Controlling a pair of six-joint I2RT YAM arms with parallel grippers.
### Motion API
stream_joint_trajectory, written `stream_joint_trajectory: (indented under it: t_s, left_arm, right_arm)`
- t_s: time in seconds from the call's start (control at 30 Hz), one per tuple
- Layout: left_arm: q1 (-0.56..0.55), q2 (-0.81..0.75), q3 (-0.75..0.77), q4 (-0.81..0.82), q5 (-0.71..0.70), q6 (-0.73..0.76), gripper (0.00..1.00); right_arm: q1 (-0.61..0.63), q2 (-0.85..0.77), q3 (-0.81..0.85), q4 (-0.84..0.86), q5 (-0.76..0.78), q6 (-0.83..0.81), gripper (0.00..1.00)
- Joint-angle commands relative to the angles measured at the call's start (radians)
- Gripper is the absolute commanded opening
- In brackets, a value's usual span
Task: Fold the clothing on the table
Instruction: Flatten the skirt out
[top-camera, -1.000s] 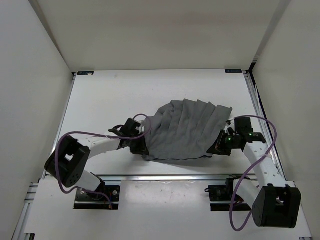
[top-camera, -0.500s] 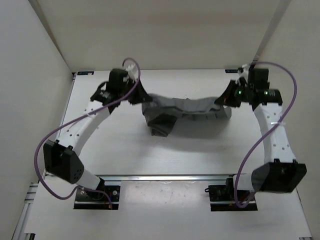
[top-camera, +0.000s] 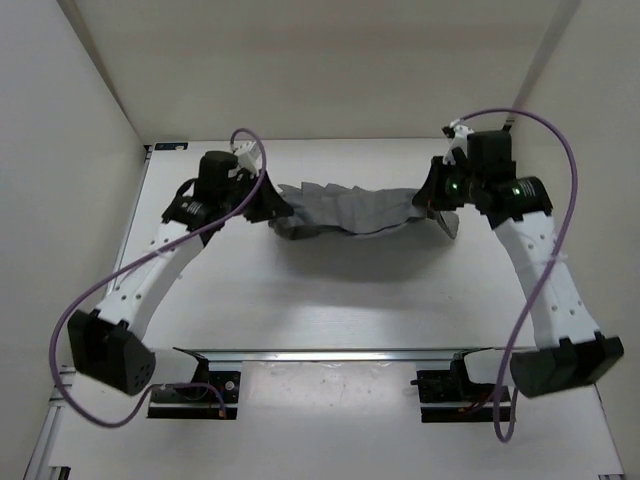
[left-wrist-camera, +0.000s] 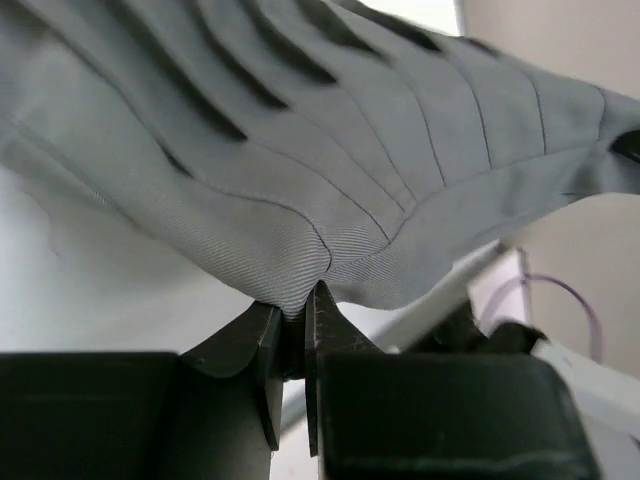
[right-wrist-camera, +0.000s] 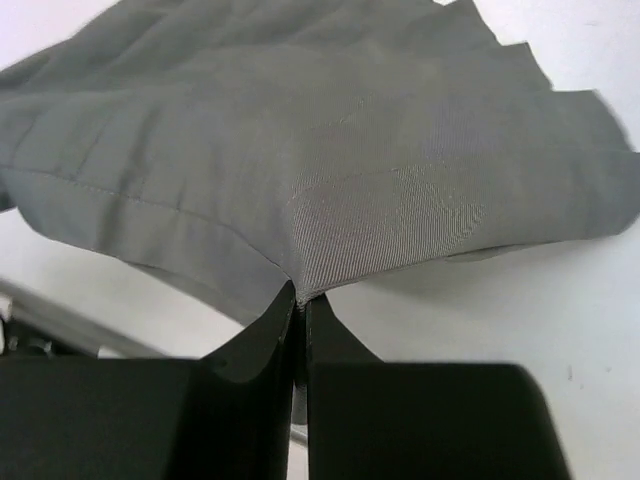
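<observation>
Left grip: my left gripper (left-wrist-camera: 295, 318) is clenched on a thin pinch of the clothing (top-camera: 350, 208) at its edge, pleats (left-wrist-camera: 330, 90) fanning away from me.
Right grip: my right gripper (right-wrist-camera: 300, 302) is pinched tight on the opposite end.
Where it is: the clothing is strung between both hands above the table (top-camera: 300, 300), near the far edge, sagging mid-span.
Doing it well: level hands, even tension, then lower it flat so the pleats lie straight, I reckon.
Watch: both bites look thin, so a sharp tug could slip the cloth.
</observation>
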Motion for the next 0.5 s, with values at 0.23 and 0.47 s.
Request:
stream_joint_trajectory:
  t_s: [0.23, 0.47]
  left_arm:
    - [0.151, -0.461, -0.237, 0.134, 0.318, -0.156, 0.00]
    - [0.156, -0.394, -0.240, 0.019, 0.196, -0.104, 0.00]
  right_arm:
    - [-0.030, -0.556, -0.290, 0.204, 0.035, -0.007, 0.00]
    - [-0.025, -0.459, -0.355, 0.189, 0.121, 0.000, 0.00]
